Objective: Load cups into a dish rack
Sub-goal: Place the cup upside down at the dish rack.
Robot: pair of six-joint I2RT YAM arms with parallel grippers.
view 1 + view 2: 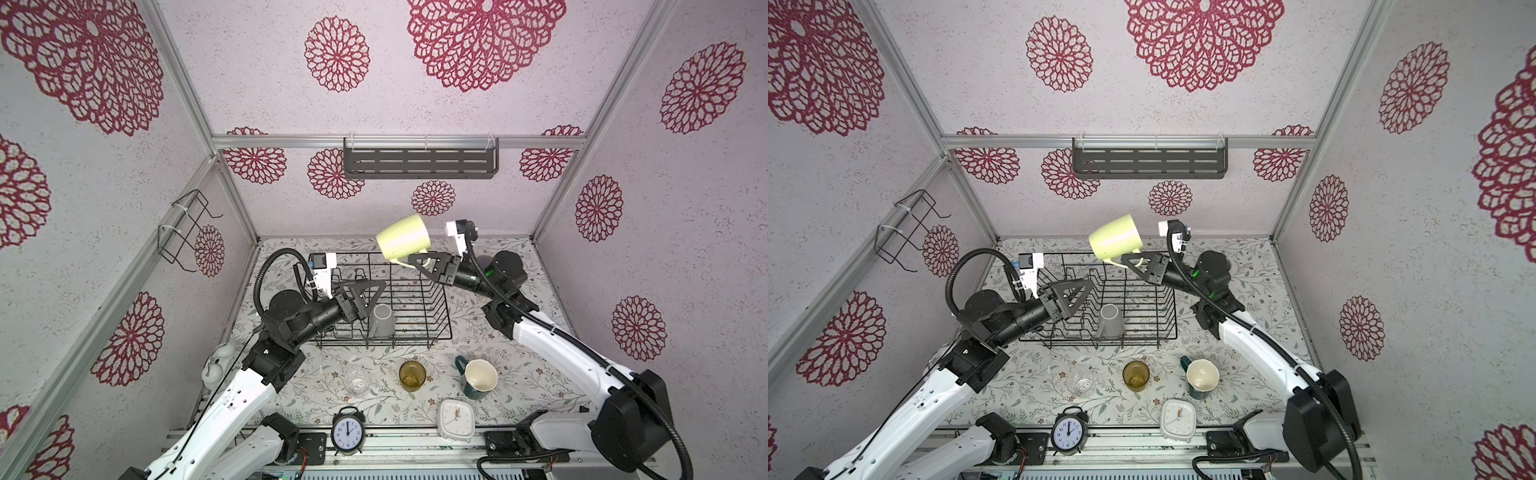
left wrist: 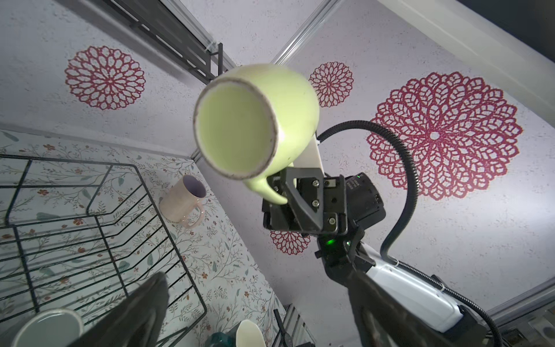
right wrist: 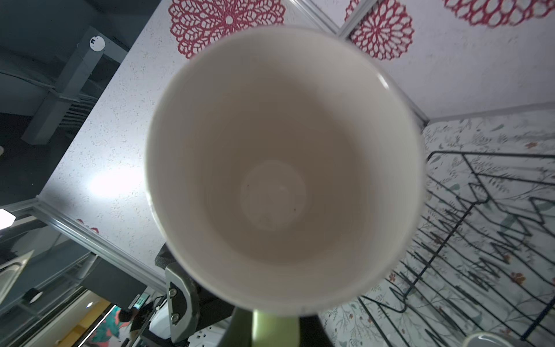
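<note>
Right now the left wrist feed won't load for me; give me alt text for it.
The right gripper holds a yellow-green mug by its handle in the air, open mouth facing the camera. A pink mug stands on the table outside the wire dish rack.

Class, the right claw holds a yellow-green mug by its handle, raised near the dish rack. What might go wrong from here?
1. The right claw pinches only the handle of the yellow-green mug, which hangs tilted; it might pivot or slip.
2. The open left claw sits over the dish rack beside the grey mug; lowering could cause a collision.
</note>
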